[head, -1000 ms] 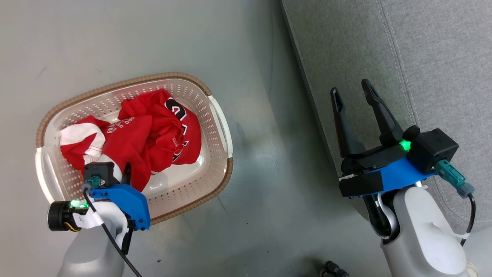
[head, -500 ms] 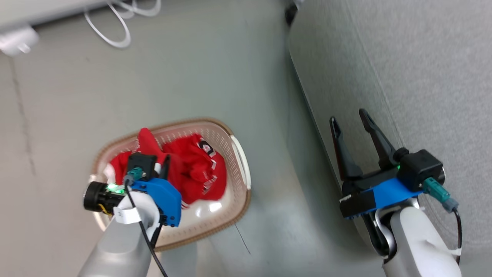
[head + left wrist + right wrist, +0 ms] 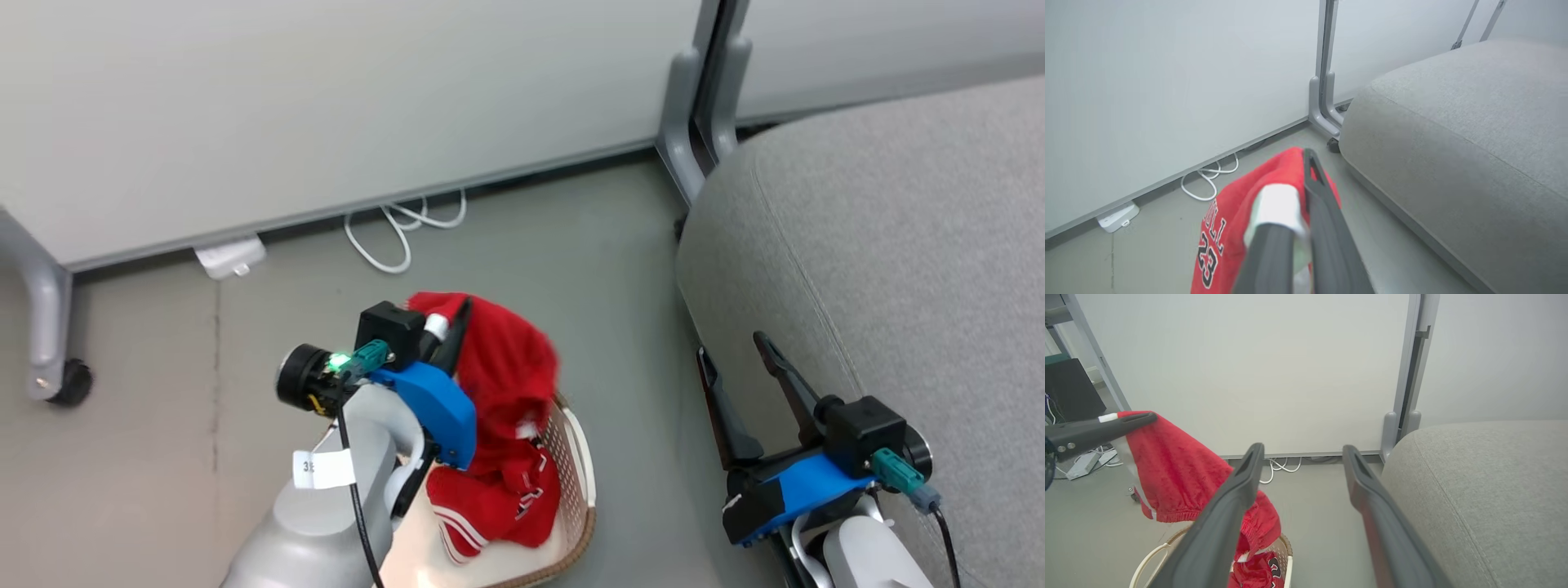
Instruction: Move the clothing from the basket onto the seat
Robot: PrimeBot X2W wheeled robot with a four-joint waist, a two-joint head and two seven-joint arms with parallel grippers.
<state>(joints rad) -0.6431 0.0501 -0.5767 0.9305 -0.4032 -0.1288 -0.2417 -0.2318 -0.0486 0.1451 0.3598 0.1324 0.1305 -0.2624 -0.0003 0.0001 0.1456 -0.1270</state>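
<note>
Grey floor [image 3: 612, 286] carries the basket [image 3: 584, 490], over which the left tool [image 3: 459, 314] pinches one red garment [image 3: 510, 367] aloft, the other garment [image 3: 498, 500] lying inside, right tool [image 3: 731, 346] spread beside the seat [image 3: 898, 245], neither delivered yet.

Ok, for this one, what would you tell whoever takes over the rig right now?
The left hand is shut on a red garment, held up over the basket, its tail hanging into it.
The right hand is open and empty, beside the edge of the seat.
More red clothing lies in the basket.
Done: first pick-up. Left: carry it to the seat, release, then fetch the rest.
</note>
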